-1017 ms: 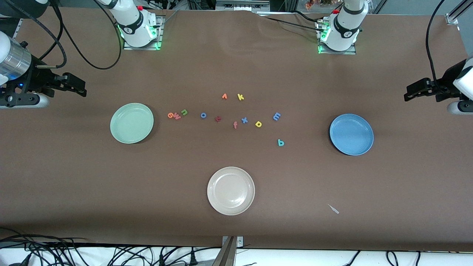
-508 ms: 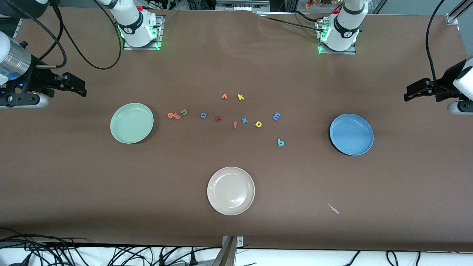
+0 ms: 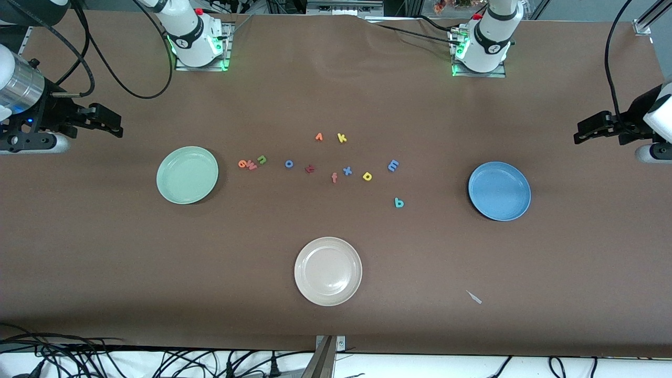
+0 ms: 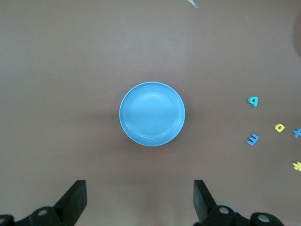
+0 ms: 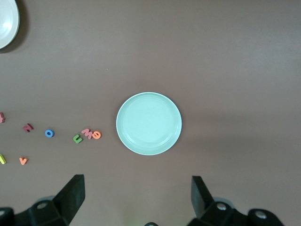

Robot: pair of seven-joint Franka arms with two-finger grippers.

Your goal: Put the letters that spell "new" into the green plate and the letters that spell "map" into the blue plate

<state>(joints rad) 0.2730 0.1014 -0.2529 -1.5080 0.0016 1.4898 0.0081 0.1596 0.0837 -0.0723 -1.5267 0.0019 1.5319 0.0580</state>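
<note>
We see the green plate (image 3: 187, 175), blue plate (image 3: 499, 190) and cream-white plate (image 3: 328, 271) all bare. Nothing has shifted since the earlier frame. The "new" letters (image 3: 252, 163) lie just beside the green plate; the "map" letters (image 3: 388, 178) lie scattered between it and the blue plate. Left hand (image 3: 592, 129) and right hand (image 3: 105, 122) wait spread wide, holding nothing.

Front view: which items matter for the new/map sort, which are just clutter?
Job:
green n, orange e, pinkish-red w, green plate
blue m, teal p, yellow a, blue plate

Clutter:
cream-white plate, yellow k, blue o, blue x, dark red t, salmon f
</note>
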